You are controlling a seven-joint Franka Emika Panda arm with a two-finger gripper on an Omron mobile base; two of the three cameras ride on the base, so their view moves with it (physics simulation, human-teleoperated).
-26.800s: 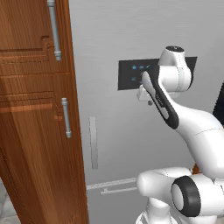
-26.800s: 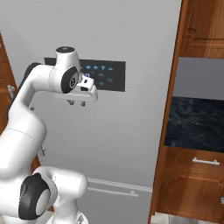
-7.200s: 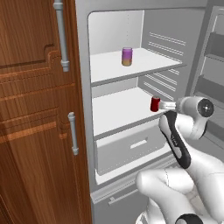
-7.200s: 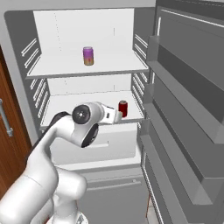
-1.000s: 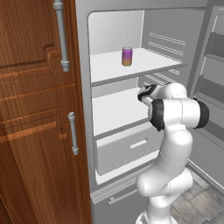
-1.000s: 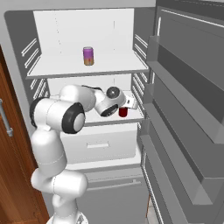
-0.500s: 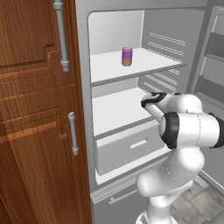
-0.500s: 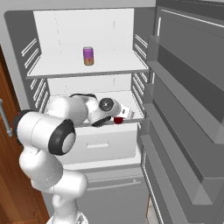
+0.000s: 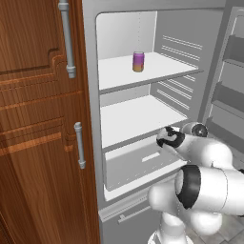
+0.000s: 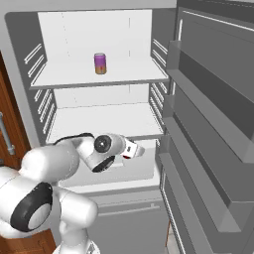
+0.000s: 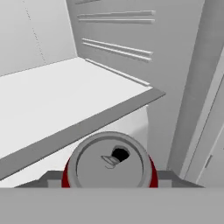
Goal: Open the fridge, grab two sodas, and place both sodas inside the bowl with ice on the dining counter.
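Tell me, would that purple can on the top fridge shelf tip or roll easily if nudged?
Probably. The purple can stands upright, slim and tall for its base, so a high push might topple it. Once on its side, its round body would likely roll across the smooth white shelf.

Fridge [image 9: 209,52] light grey outside, shelves [image 9: 143,71] and drawer [image 9: 138,162] white, inner side walls mid grey with paler ribs. Can [image 9: 138,62] on the top shelf, upper centre of frame: purple over orange-brown. Second can [image 11: 109,164]: red body, grey metal top with a dark opening. Cabinet [image 9: 38,124] at left: reddish-brown wood grain, steel-grey handles [image 9: 66,38]. Arm [image 10: 54,168] white with dark joints. Fridge door racks [image 10: 213,119] at right: grey.
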